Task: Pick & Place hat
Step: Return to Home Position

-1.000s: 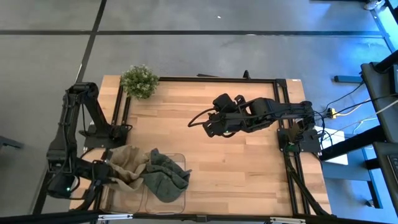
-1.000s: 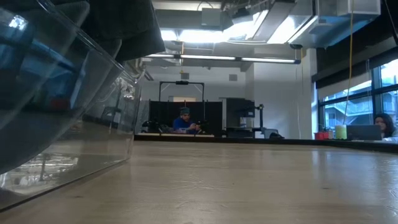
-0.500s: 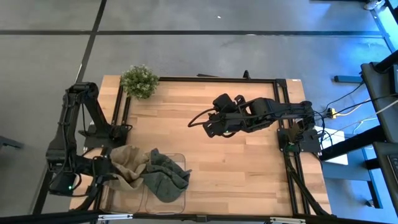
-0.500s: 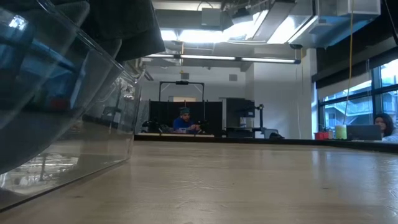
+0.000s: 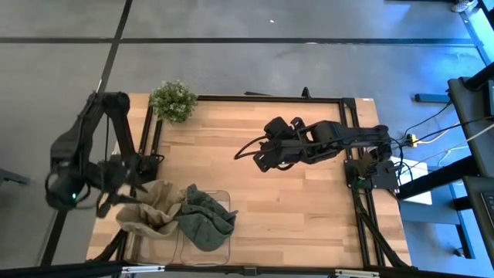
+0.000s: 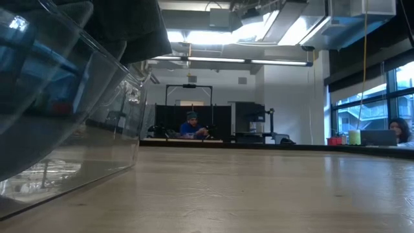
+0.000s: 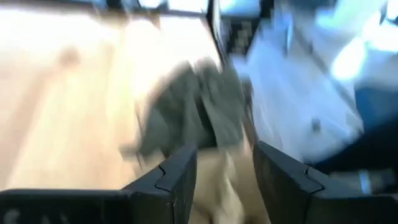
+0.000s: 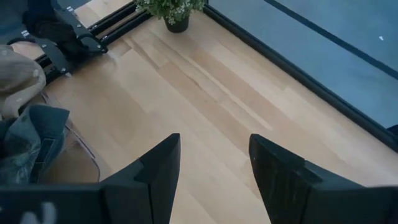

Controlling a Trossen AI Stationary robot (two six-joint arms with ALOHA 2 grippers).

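A tan hat (image 5: 147,215) and a grey-green hat (image 5: 204,218) lie crumpled together in a clear bin (image 5: 226,197) at the table's near left corner. The green one hangs over the bin's rim (image 6: 129,29). My left gripper (image 5: 116,199) is open and raised above the tan hat's left edge. Its blurred wrist view shows both hats, green (image 7: 186,118) and tan (image 7: 227,186), past the fingers (image 7: 225,165). My right gripper (image 5: 258,160) hovers open over the middle of the table (image 8: 214,162), away from the hats. My left gripper stands open over the tan hat's left edge; its wrist view is too blurred to tell whether a finger touches the cloth.
A small potted plant (image 5: 174,100) stands at the far left corner, also in the right wrist view (image 8: 168,9). A black metal frame (image 5: 270,98) runs along the far, left and right edges. Bare wood stretches between the bin and the right arm (image 5: 309,208). People sit in the room beyond (image 6: 192,126).
My left arm has swung quickly up and toward the table's far edge, rising from beside the bin. The tan hat's left part now lies spread farther toward the table's left edge. The green hat and my right arm have kept still.
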